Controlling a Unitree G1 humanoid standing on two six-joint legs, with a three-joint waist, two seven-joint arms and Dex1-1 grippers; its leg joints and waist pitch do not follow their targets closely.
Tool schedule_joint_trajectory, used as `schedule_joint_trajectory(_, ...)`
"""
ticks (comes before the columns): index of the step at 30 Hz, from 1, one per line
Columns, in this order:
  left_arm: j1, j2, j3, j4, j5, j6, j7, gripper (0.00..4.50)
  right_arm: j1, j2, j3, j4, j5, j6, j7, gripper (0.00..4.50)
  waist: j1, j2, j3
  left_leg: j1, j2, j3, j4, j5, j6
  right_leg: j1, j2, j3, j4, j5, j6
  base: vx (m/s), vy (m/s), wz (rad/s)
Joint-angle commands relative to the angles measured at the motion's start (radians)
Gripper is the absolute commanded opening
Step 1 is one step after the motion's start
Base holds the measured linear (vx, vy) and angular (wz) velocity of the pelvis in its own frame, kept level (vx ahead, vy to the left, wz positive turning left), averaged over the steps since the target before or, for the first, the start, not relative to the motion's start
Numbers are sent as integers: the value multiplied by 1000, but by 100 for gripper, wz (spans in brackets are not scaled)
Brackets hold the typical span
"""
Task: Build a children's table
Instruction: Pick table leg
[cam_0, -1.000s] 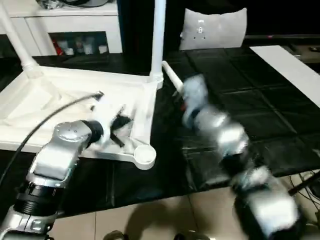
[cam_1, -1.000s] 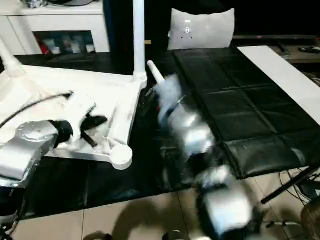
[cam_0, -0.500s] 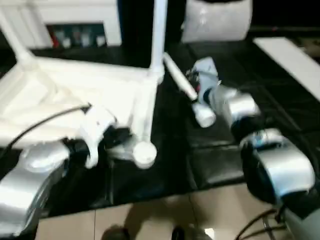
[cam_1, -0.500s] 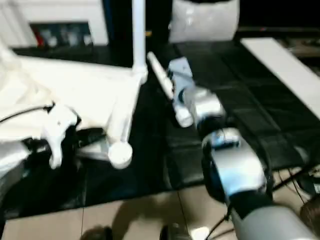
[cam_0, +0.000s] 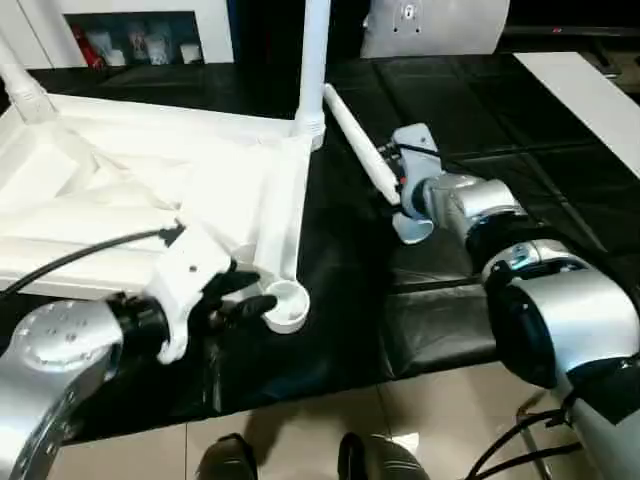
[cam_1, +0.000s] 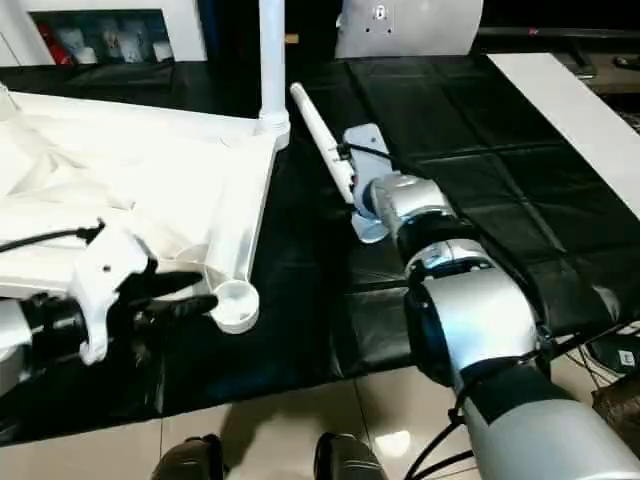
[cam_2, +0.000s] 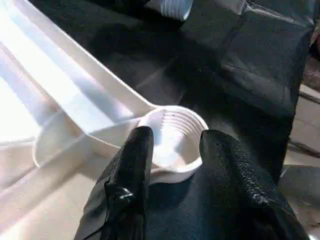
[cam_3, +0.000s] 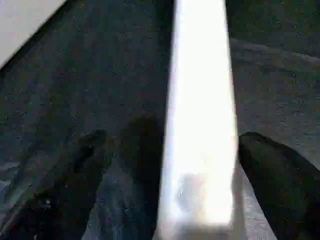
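The children's table (cam_0: 150, 190) was laid upside down on the black mat (cam_0: 520, 130), its ribbed underside facing up so that the round corner sockets could be reached from above. Two legs were already stood in sockets — one at the far corner (cam_0: 313, 60), another at the far left corner (cam_0: 22, 85) — which suggested that roughly half of the leg fitting was done. The near corner socket (cam_0: 285, 303) was left empty, its threaded bore showing clearly in the left wrist view (cam_2: 172, 137). The left gripper (cam_0: 240, 298) was held just at that socket, its two black fingers (cam_2: 132, 170) partly parted and set to either side of the socket rim; nothing was seen pinched between them, and the placing was judged to be for steadying the corner. A loose leg (cam_0: 362, 160) was lying on the mat just beside the tabletop's edge, its wider end (cam_0: 410, 228) toward the robot. The right gripper (cam_3: 200, 175) was brought over that end with the fingers (cam_3: 272, 170) spread wide, one on each side of the leg — astride it, not closed on it. The pose was judged to be the approach to a pick, so that the leg could be carried to the empty socket.
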Motion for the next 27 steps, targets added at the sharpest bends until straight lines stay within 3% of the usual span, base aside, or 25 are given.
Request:
schedule_joint_trajectory(1,9,11,3,-31,-13,8,5,189,23,-15,25,26,-25,36,59,450,-1,16,-56,22,14,1,-67,-191,6,60,-60,51,-65,-148,-216,0,0,0)
schedule_joint_trajectory(6,11,26,-2,-35,-19,11,10,189,25,-38,62,29,-58,80,175,450,1,14,-52,27,17,0,-69,-230,-4,56,-62,53,-72,-216,-204,0,0,0)
schedule_joint_trajectory(9,8,32,-4,-55,-58,38,0,189,24,-77,154,15,-125,120,365,450,2,17,-52,25,19,-2,-70,-241,-9,58,-64,52,-73,-229,-212,0,0,0)
schedule_joint_trajectory(12,9,37,-10,-61,-67,41,-10,189,24,-96,195,1,-150,136,443,450,2,13,-53,21,19,-2,-70,-226,-2,61,-66,53,-73,-230,-221,0,0,0)
schedule_joint_trajectory(14,4,41,-13,-60,-72,42,-11,189,21,-112,214,-16,-163,148,476,450,2,20,-56,22,20,-3,-69,-220,1,62,-68,53,-73,-228,-226,0,0,0)
schedule_joint_trajectory(23,-29,60,-26,-38,-113,49,-16,189,-12,-98,180,-10,-146,179,441,450,5,26,-69,23,21,-1,-63,-177,8,68,-66,52,-62,-140,-275,0,0,0)
schedule_joint_trajectory(25,-31,59,-28,-36,-116,47,-14,190,-13,-93,164,-5,-135,179,414,420,6,27,-71,24,21,0,-61,-170,7,68,-66,52,-60,-124,-282,0,0,0)
schedule_joint_trajectory(26,-34,61,-32,-34,-118,44,-13,190,-13,-90,152,0,-131,177,380,412,5,20,-72,24,22,1,-62,-164,6,69,-66,52,-60,-121,-282,0,0,0)
schedule_joint_trajectory(27,-34,61,-32,-34,-118,44,-13,190,-13,-90,152,0,-131,177,380,406,5,21,-72,24,21,0,-62,-164,5,69,-66,52,-59,-124,-282,0,0,0)
